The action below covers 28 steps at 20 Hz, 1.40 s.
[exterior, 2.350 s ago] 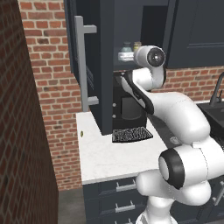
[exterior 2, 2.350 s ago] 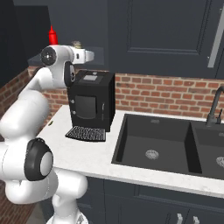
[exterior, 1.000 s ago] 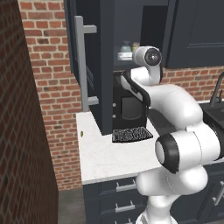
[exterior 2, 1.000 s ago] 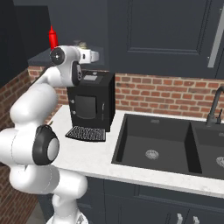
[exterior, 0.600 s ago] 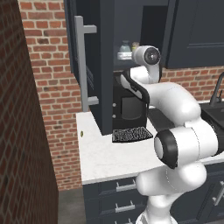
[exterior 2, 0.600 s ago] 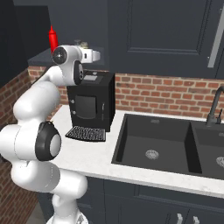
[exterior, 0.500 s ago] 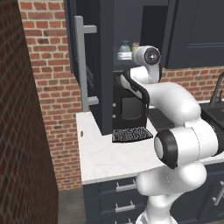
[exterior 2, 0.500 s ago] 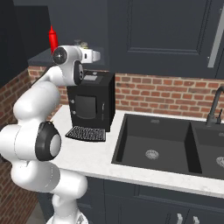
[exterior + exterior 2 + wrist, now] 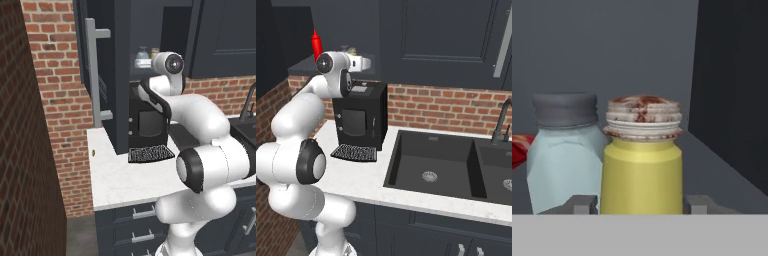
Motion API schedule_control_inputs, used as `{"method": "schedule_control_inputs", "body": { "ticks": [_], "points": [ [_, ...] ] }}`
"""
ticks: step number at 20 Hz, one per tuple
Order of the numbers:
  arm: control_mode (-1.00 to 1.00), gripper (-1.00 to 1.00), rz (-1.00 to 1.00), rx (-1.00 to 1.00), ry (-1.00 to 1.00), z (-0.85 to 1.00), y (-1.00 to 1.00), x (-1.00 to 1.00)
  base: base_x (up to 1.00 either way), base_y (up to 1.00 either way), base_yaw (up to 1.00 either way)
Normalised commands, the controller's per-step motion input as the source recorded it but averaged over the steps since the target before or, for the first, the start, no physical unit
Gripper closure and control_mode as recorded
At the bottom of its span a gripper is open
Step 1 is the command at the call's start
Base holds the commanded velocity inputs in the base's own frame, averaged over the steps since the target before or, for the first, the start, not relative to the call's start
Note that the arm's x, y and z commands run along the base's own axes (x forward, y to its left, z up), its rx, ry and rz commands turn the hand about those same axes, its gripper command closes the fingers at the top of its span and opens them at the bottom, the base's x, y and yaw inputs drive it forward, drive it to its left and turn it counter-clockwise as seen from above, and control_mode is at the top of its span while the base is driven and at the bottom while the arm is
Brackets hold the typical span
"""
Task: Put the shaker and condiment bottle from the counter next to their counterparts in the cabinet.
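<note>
— Dark cabinet, door open: where is the shaker?
— On the shelf, just beside the pale blue jar, a red bottle further along.
— And the fingers?
— Either side of the yellow jar with slight gaps, so apart, I judge; this looks like the release.
— Next?
— Draw the hand straight back without nudging either jar.
</note>
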Motion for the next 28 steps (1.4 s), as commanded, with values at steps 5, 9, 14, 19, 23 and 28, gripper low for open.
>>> {"method": "schedule_control_inputs", "body": {
  "ticks": [5, 9, 14, 19, 23, 28],
  "points": [
    [-1.0, -1.0, 0.0, 0.03, -0.02, 0.22, 0.0, 0.0, 0.0, 0.0, 0.0],
    [-1.0, -1.0, 0.0, 0.05, 0.0, 0.09, 0.0, -0.13, 0.0, 0.0, 0.0],
    [-1.0, -1.0, 0.0, 0.02, 0.0, 0.0, 0.0, -0.38, 0.0, 0.0, 0.0],
    [-1.0, -1.0, 0.0, 0.01, -0.03, 0.0, 0.0, -0.72, 0.0, 0.0, 0.0],
    [-1.0, -1.0, 0.0, 0.03, -0.11, 0.05, 0.0, -0.85, 0.0, 0.0, 0.0],
    [-1.0, -1.0, 0.0, 0.02, -0.22, 0.2, 0.0, -0.95, 0.0, 0.0, 0.0]
  ]
}}
